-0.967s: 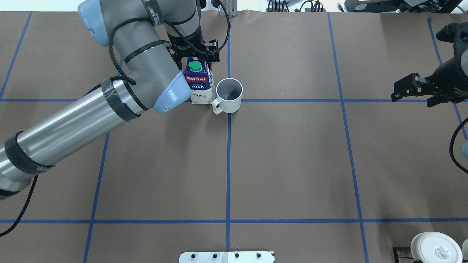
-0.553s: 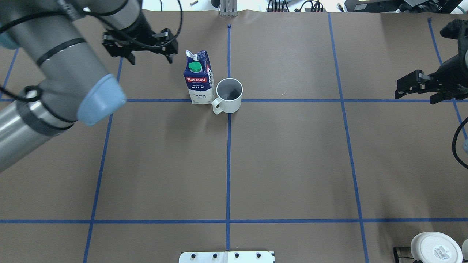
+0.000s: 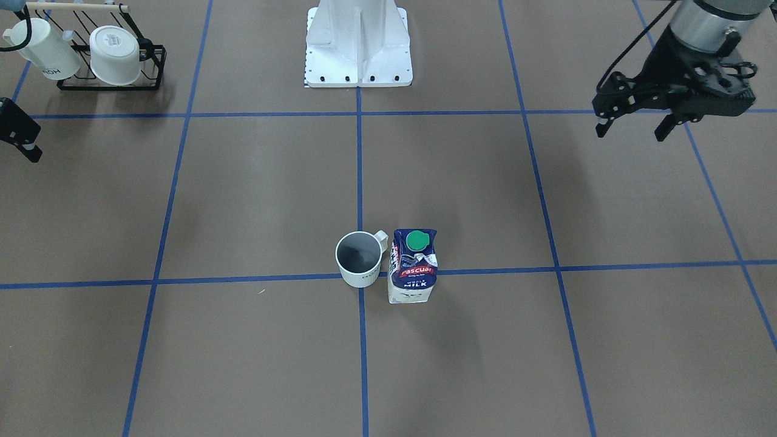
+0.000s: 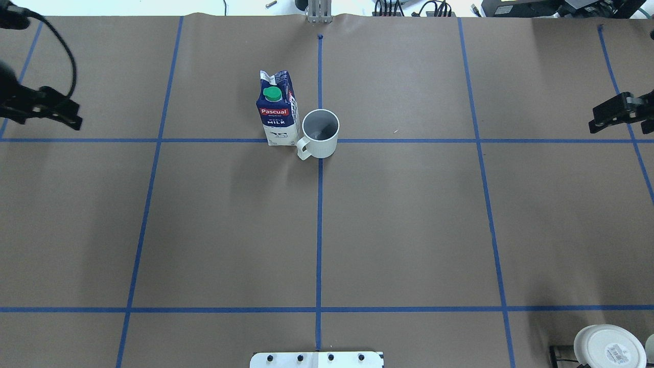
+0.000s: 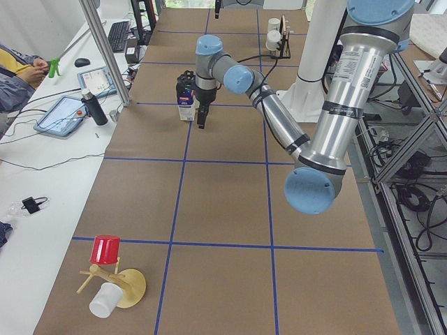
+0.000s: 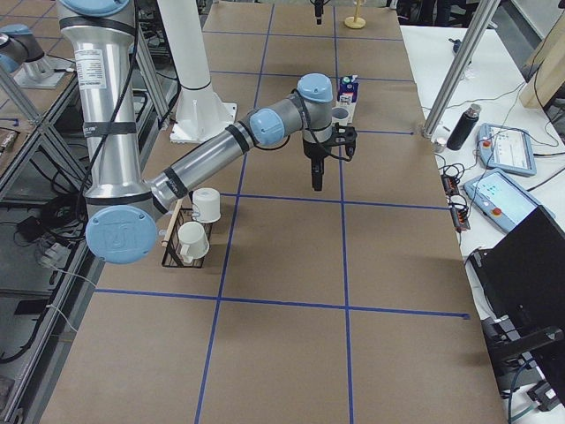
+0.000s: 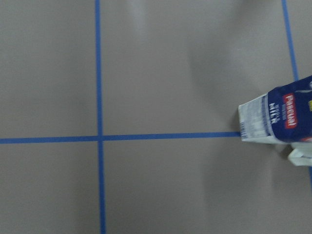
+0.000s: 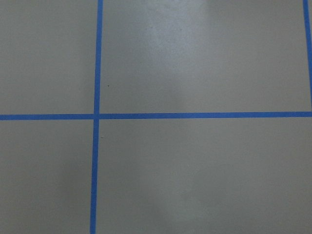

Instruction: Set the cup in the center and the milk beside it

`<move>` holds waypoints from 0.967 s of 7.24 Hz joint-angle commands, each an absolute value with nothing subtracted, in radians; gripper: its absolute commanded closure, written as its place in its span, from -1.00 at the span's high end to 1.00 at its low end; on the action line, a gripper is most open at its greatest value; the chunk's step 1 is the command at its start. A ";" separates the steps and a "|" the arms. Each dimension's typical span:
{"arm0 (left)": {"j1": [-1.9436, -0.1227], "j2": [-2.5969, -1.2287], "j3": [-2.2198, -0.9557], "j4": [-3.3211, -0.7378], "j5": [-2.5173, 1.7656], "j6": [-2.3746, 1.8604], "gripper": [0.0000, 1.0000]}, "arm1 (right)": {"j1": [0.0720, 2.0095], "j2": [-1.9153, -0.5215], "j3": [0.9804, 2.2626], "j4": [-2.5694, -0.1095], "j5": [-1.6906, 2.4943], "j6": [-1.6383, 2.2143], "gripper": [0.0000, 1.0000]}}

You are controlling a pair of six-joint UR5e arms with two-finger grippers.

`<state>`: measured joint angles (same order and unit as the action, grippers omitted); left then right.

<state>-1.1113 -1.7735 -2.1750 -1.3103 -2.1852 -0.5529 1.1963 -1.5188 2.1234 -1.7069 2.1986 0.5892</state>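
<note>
The cup, a small white mug, dark grey inside, stands upright on the middle tape crossing and hides it. It also shows in the front view. The milk, a navy-and-white carton with a green cap, stands upright right beside it, on the cup's handle side. Its base shows in the left wrist view. My left gripper is open and empty, far off near the table's left edge. My right gripper is open and empty at the right edge.
A black rack holds two white mugs at the near right corner; one has a sticker on its base. The white robot base plate is at the near edge. A stand with a red cup is at the left end.
My left gripper was around the carton's top; it has left the carton and swung far to the left. My right gripper has drawn back to the right. Cup and carton have not moved.
</note>
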 commanded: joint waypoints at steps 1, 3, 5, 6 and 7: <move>-1.219 -1.628 -2.174 -1.313 -2.223 -0.341 0.96 | 1.233 -1.572 2.146 -1.712 2.210 0.509 1.00; -1.259 -1.609 -2.126 -1.310 -2.308 -0.301 0.96 | 1.273 -1.639 2.151 -1.695 2.261 0.426 1.00; -1.262 -1.612 -2.123 -1.304 -2.307 -0.285 0.96 | 1.290 -1.644 2.161 -1.694 2.312 0.413 1.00; -1.264 -1.611 -2.122 -1.302 -2.307 -0.285 0.96 | 1.290 -1.646 2.174 -1.694 2.319 0.417 1.00; -1.264 -1.606 -2.129 -1.302 -2.307 -0.285 0.96 | 1.290 -1.646 2.174 -1.694 2.324 0.417 1.00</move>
<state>-1.2630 -1.6098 -2.1247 -1.3034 -2.3065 -0.2865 1.2888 -1.6444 2.1681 -1.6937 2.3146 0.4172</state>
